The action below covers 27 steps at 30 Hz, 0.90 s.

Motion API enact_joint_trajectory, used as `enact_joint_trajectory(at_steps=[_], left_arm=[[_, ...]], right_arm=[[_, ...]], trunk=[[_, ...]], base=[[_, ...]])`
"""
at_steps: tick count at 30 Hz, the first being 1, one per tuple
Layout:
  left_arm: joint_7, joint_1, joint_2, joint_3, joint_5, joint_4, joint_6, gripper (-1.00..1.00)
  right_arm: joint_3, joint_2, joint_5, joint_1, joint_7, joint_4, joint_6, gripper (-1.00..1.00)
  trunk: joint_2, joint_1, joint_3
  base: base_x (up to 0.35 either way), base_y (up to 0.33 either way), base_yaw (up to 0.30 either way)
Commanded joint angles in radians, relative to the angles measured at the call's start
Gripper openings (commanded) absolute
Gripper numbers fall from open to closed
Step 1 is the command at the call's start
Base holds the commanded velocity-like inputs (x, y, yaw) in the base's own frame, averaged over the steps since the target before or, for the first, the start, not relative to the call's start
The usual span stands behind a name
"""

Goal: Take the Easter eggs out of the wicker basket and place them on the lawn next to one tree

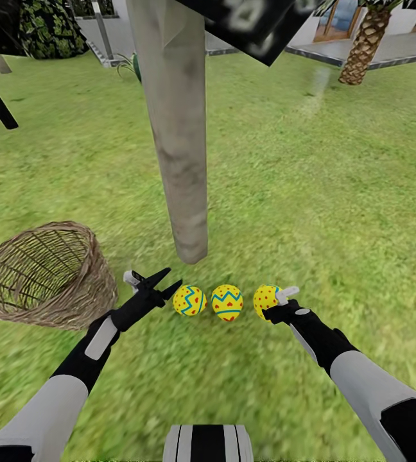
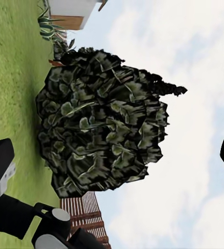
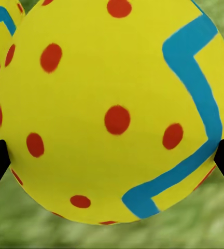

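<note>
Yellow egg number three [image 1: 267, 301] is clamped in the right gripper [image 1: 277, 307] beside its two mates [image 1: 189, 300] by the tree trunk [image 1: 174, 128], so I'd release low and gently; left gripper [image 1: 160, 286] gapes empty near the tipped wicker basket [image 1: 44, 276].

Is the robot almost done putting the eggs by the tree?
Nearly. The basket lies tipped on the lawn and looks empty. Two eggs sit on the grass just in front of the trunk. The third egg is between the right hand's fingers, down beside the other two. The left hand is open and empty. What's left: let go of that last egg.
</note>
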Motion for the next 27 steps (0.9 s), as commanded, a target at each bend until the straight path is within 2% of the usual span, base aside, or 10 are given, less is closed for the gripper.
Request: enact_joint_trajectory(at_steps=[1,5,17,27], left_arm=[[-0.001,0.000,0.000,-0.001,0.005,0.000,0.009,1.00],[0.001,0.000,0.000,-0.001,0.005,0.000,0.009,1.00],[0.001,0.000,0.001,0.000,0.005,0.000,0.010,1.00],[0.000,0.000,0.000,-0.001,0.006,0.000,0.009,1.00]], right_arm=[[0.006,-0.001,-0.007,0.000,-0.002,-0.002,0.006,-1.00],[0.007,-0.001,-0.007,0.000,-0.002,-0.002,0.007,-1.00],[0.005,-0.001,-0.004,0.000,-0.002,-0.002,0.004,-1.00],[0.005,-0.001,-0.006,0.000,-0.002,-0.002,0.004,-1.00]], trunk=[[-0.001,0.000,-0.005],[-0.001,0.002,-0.020],[-0.001,0.002,-0.020],[-0.002,0.002,-0.033]], base=[[0.000,0.000,0.000],[0.000,0.000,0.000],[0.043,-0.043,0.003],[0.003,-0.003,0.121]])
